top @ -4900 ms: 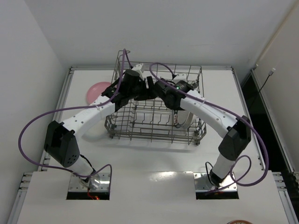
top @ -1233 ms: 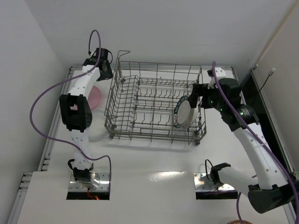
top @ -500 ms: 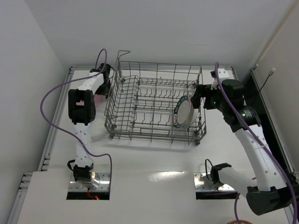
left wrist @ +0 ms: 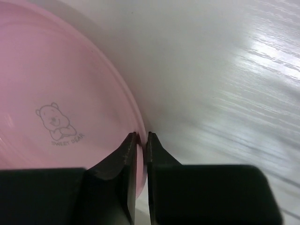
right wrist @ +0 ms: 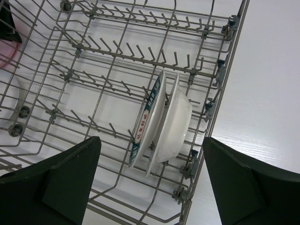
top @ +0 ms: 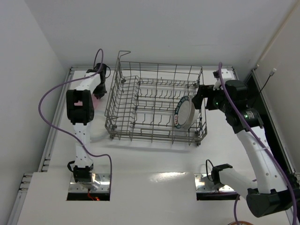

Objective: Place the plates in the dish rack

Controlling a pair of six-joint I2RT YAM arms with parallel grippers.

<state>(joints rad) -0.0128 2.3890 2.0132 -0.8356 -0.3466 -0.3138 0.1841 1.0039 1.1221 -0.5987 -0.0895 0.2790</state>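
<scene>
Plates are the concern, and the left wrist view shows the pink plate (left wrist: 56, 93) lying flat on the worktop (left wrist: 225, 70). A small bear is drawn on it, with the words SWEET BEAR below. The left gripper (left wrist: 140, 140) has its two fingers (left wrist: 126, 161) almost pressed together with the thin pink rim between them, so it is pinching the plate by the edge. I judge the plate to be stiff, smooth and rather slippery, and probably breakable. The rim is the only place to take hold of it, and a hold at one point may let it swing when it is lifted.

In the right wrist view the right gripper (right wrist: 151, 140) is spread wide and holds nothing. It hangs above the dish rack (right wrist: 112, 89). Two plates stand on edge between the tines at the right end of the rack: the teal-rimmed plate (right wrist: 149, 110) and, close against its right side, a plain white plate (right wrist: 176, 123).

From the top camera the rack stands in the middle of the worktop, toward the far edge. The pink plate is just beside the rack's left side, near the far left corner, and the left arm hides most of it. Other plates I cannot make out with certainty.
</scene>
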